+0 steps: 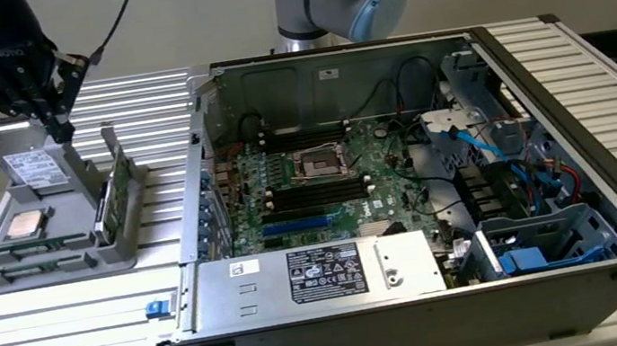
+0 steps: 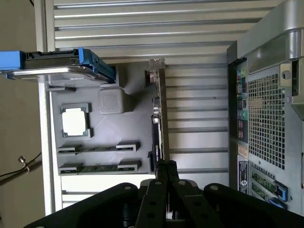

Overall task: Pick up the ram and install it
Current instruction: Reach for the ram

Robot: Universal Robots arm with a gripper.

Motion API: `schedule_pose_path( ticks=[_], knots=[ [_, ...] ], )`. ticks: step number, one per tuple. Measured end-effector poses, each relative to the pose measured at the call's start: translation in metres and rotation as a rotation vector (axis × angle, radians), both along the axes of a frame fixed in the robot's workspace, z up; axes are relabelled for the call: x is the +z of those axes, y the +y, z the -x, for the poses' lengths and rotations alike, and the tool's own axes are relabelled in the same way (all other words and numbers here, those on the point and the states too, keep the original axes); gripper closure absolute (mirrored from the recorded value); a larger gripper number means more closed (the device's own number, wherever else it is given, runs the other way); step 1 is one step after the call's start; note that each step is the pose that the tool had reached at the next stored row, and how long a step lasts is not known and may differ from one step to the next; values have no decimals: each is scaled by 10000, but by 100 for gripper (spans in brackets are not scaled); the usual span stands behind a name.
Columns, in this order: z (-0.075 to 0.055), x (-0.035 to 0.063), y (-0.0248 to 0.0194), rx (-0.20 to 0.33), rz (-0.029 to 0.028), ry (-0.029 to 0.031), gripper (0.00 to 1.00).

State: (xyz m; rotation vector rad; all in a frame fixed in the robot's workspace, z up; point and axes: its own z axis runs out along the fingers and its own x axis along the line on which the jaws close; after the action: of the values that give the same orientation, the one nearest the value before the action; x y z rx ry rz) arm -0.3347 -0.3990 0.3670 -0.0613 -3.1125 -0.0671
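1. Exterior view, upper left: gripper hangs over the grey tray at the exterior view's left, its tips above the tray and clear of the parts.
2. Wrist view: gripper fingers pressed together with nothing between them. The closed tips sit in line with one end of the upright expansion card.
3. The ram stands on its long edge in the tray's two low slotted holders, at the tray's near end. It is not in the case.
4. The wrist view gives the ram edge-on as thin green strips. The exterior view shows its green face.
5. The silver processor chip lies flat in a square pocket of the tray, seen square-on from the wrist camera. In the exterior view it is a small pale square at middle left.
6. The drive with blue tabs stands at the tray's far end, below the gripper. The wrist view shows it side-on.
7. The exterior view looks into the open case: the motherboard and the labelled power supply in front of it. The wrist view shows the case's perforated outer panel instead.
8. The slatted counter carries the tray and the case.
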Motion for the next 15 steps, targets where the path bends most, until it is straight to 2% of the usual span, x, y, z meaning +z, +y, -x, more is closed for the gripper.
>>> schedule_pose_path(
  ticks=[9, 15],
  knots=[
    [132, -52, -8, 254, 3, 16, 90],
    [372, -97, -14, 304, 3, 18, 90]
  ],
)
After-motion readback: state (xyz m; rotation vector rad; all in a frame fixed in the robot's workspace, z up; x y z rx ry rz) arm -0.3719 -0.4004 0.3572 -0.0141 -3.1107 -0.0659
